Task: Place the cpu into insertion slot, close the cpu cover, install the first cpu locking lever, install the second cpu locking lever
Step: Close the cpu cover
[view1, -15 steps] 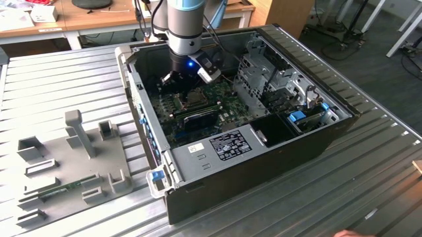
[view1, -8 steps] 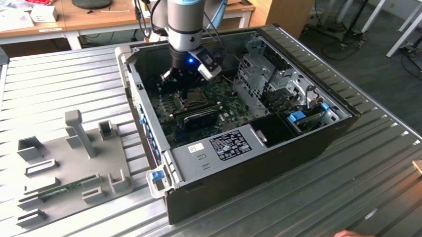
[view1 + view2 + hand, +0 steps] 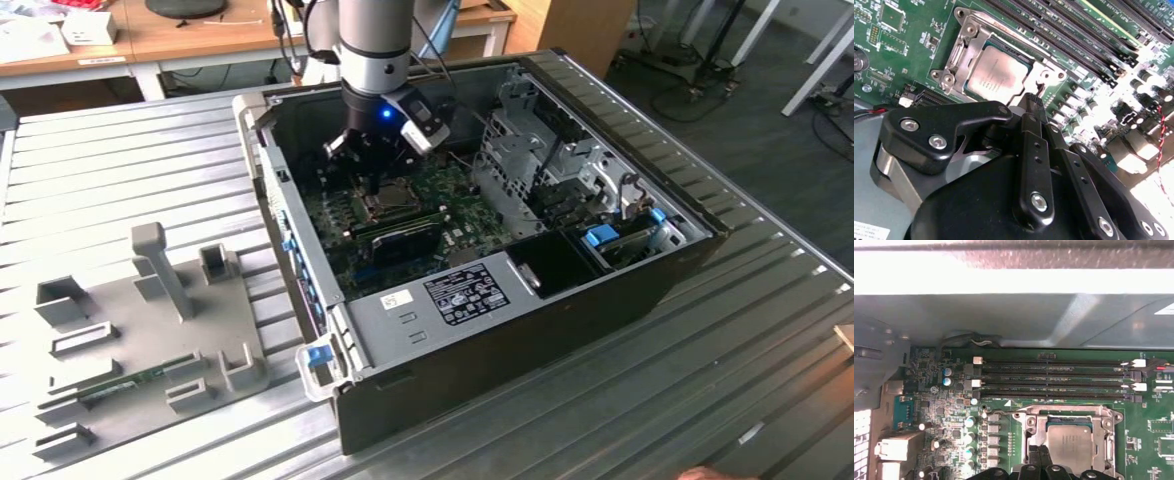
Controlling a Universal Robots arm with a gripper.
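inside the computer case (image 3: 441,340), cpu (image 3: 999,75) seated, fingers (image 3: 1033,140) beside the insertion slot (image 3: 974,91)
my fingers are pressed together, tips just beside the cpu cover (image 3: 961,50), which lies flat framing the cpu in that slot; i judge they are closed to push narrowly at its edge, not to grasp.

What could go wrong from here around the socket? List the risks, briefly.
1. The gripper sits right at the edge of the cpu cover, which frames the cpu. A sideways slip might scrape the chip's face or bend the frame.
2. Small upright capacitors and the memory strips stand close beside the socket. The gripper's wide black links could knock them.
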